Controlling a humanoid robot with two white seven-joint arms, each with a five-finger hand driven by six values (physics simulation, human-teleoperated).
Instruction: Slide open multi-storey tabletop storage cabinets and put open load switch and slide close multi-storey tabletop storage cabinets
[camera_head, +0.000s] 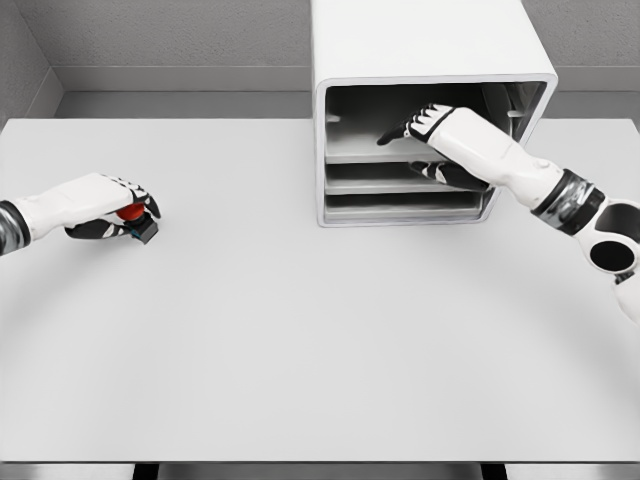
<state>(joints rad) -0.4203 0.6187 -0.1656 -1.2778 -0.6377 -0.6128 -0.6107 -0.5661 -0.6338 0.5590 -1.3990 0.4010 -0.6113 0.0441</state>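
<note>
The load switch (133, 218) sits gripped in the left hand (105, 205) on the surface (320, 330), not yet stored; right hand (430, 125), fingers extended, reaches inside the cabinet (420, 60); placing and closing remain.

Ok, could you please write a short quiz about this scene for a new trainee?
1. True or false: the right hand reaches into the upper part of the cabinet.
2. Which hand grasps the load switch, the one with the red part? A) left B) right C) neither
3. Fill in: the cabinet stands at the ____ edge of the table, seen from the robot.

Key: 1 true; 2 A, the left hand; 3 far.
</note>
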